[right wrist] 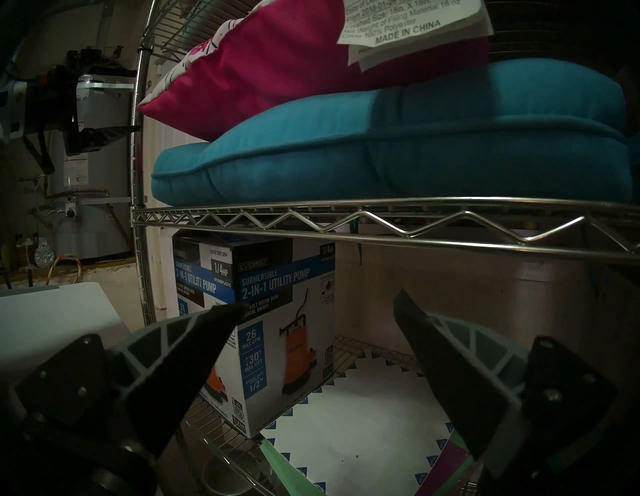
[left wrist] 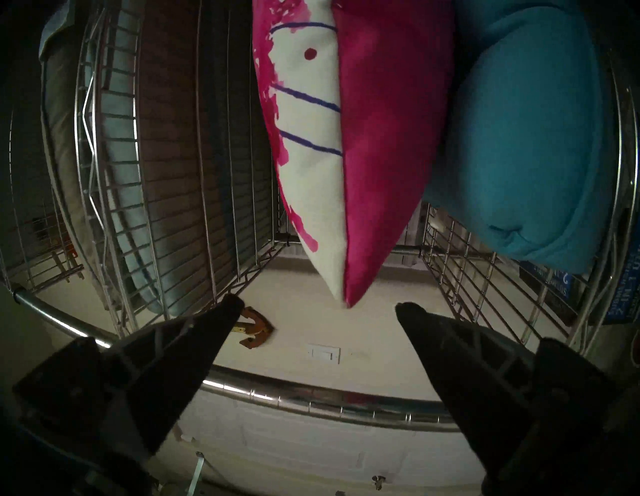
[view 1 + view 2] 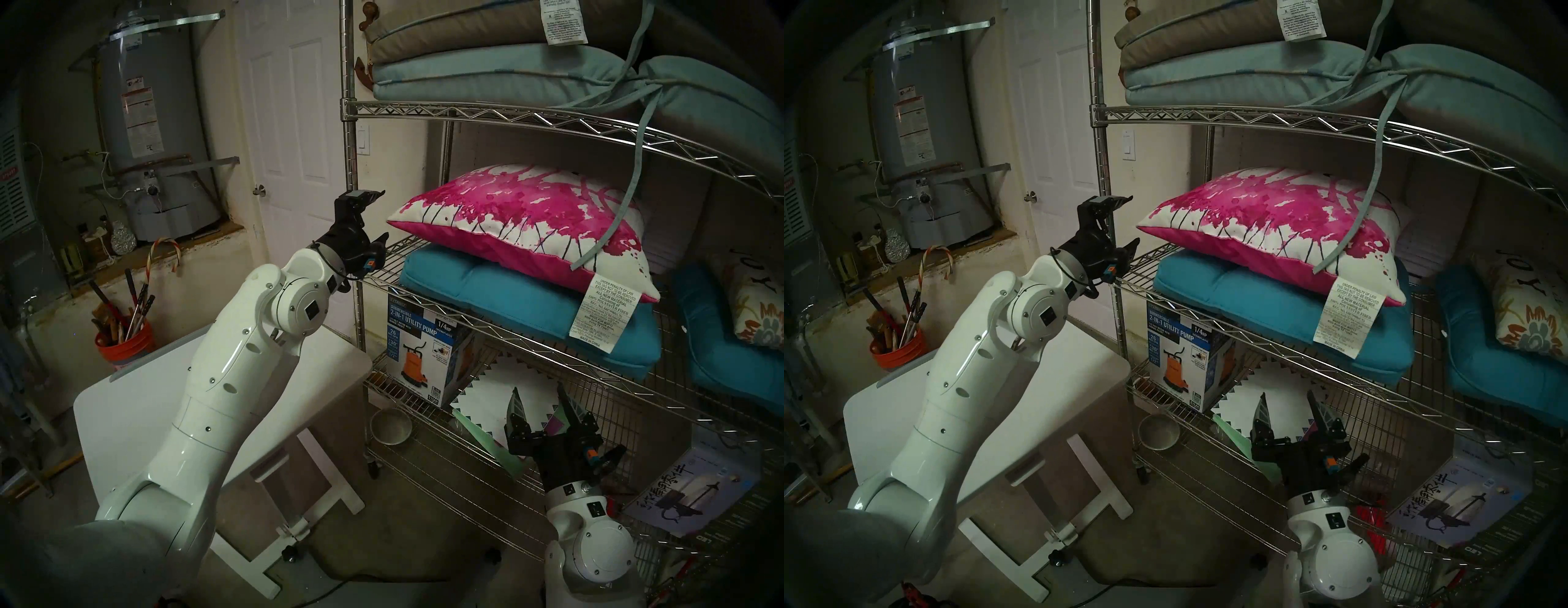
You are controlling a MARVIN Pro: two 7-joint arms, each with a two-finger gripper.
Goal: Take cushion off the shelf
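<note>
Head view: plump splattered cushion (image 3: 522, 229) on wire shelf (image 3: 488, 116)

I count one wire shelf (image 3: 466, 114) and one pink-splattered cushion (image 3: 522, 220) on it. Under that lies one bright teal seat cushion (image 3: 488, 293), with a second teal one (image 3: 721, 352) further right. One small floral pillow (image 3: 759, 314) leans there. Up top I make out three stacked pads (image 3: 488, 59). One pump box (image 3: 424, 348), one orange bucket (image 3: 127, 348), one white table (image 3: 140, 403). My two grippers: left gripper (image 3: 379, 214), right gripper (image 3: 541, 401).

Pink-splattered cushion (image 3: 522, 220) lies flat on teal seat cushion.
</note>
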